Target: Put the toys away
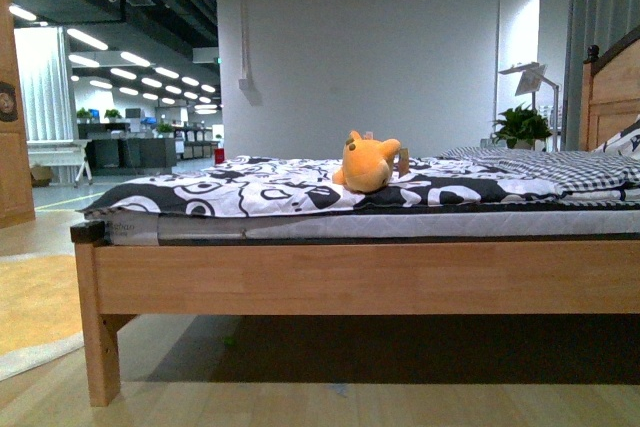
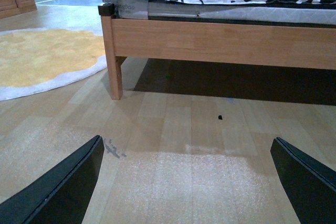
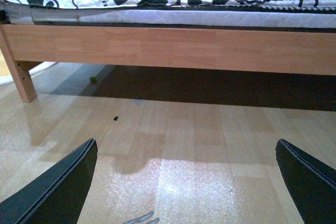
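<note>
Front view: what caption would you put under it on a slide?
An orange plush toy lies on a black-and-white bedspread atop a wooden bed, not yet put away.

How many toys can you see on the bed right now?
1: the orange plush toy sits on the black-and-white patterned bedspread, about mid-bed in the front view. Others may be hidden beyond it or past the frame.
</note>
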You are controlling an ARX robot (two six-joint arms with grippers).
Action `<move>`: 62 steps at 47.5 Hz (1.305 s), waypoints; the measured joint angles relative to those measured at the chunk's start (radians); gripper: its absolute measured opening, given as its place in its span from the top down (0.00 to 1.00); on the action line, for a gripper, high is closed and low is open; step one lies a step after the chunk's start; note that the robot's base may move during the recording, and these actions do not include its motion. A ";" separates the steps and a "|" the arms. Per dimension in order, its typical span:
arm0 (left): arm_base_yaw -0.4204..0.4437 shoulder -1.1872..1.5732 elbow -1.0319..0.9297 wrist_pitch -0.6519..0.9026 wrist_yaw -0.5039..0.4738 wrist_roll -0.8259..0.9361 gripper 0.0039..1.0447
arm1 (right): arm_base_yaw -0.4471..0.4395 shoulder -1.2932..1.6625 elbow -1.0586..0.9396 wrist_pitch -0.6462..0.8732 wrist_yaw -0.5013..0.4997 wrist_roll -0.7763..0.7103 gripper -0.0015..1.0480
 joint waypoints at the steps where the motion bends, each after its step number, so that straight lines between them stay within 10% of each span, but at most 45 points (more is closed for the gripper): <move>1: 0.000 0.000 0.000 0.000 0.000 0.000 0.05 | 0.000 0.000 0.000 0.000 0.000 0.000 0.00; 62: 0.000 0.000 0.000 0.000 0.000 0.000 0.05 | 0.000 0.000 0.000 0.000 0.000 0.000 0.00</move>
